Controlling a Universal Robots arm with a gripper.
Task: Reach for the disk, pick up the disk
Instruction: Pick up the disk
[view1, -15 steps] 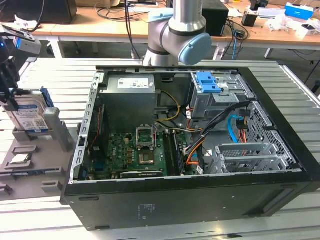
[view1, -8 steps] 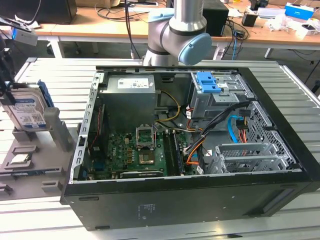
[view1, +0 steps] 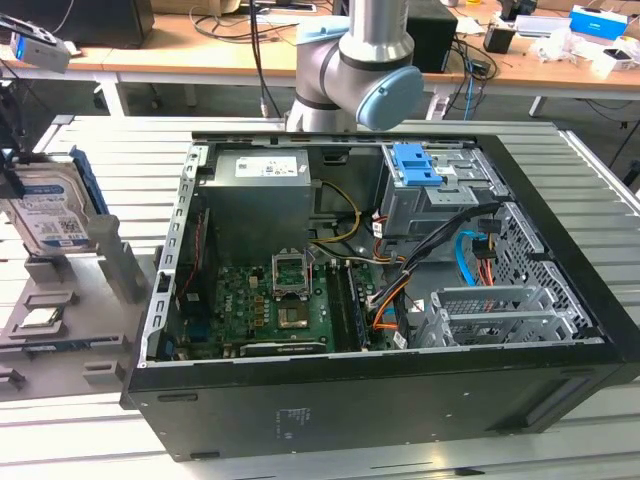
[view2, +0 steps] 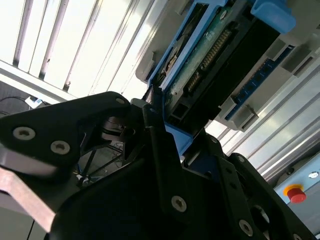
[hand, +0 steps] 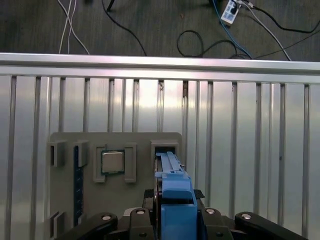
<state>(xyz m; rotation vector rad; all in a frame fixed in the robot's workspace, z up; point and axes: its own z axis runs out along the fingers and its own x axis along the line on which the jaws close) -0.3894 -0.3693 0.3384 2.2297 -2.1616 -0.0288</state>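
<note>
Slatted metal table (view1: 110, 150) carries an open computer case (view1: 380, 300) and, near its edge on the exterior view's left, a grey tray (hand: 125, 141). At one corner of the tray the disk (view1: 50, 215) stands upright beside a chip (hand: 112, 161). The gripper (view2: 182, 137) is clamped on the disk's blue frame.
</note>
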